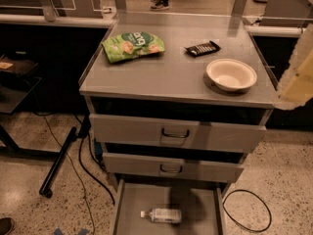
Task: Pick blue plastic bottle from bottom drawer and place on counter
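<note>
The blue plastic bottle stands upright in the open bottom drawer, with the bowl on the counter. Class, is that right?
No. The camera view shows the blue plastic bottle lying on its side in the open bottom drawer, with the bowl on the counter. The hand is at the picture's right edge.

My grey counter [166, 80] has three things lying on it, all apart: a green snack bag [133, 46] at the back left, a small dark wrapper [202, 48] at the back right, and a white bowl [231, 74] near the front right. Down low, the bottom drawer [195, 199] is open, and the blue plastic bottle [161, 215] lies on its side on the flat floor, cap to the left. My gripper [293, 84] hangs by the counter's right edge.
</note>
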`<state>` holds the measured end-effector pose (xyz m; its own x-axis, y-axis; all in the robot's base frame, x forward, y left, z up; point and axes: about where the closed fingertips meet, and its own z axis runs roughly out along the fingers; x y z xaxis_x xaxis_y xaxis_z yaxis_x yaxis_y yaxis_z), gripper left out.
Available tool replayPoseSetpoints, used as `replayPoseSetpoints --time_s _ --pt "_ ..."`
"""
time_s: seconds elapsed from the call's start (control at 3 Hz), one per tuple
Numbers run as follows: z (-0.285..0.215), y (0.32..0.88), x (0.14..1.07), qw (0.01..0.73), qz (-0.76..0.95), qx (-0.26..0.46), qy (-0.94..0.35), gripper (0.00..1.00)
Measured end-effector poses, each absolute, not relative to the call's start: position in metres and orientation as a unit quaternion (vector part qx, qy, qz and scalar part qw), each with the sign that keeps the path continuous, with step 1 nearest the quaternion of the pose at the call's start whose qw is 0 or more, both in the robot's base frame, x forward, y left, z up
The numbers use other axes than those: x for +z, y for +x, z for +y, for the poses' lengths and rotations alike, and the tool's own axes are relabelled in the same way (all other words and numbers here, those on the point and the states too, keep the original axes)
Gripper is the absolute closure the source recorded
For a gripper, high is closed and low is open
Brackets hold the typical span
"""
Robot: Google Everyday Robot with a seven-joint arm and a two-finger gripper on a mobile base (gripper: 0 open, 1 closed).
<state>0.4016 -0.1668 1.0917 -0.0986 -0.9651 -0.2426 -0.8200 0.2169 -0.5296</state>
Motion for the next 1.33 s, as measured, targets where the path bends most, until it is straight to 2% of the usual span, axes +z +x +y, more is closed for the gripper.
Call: replayPoseSetpoints --time_s 1.33 --pt "-0.1668 0.4016 1.0917 0.276 0.729 -0.131 -0.612 0.0"
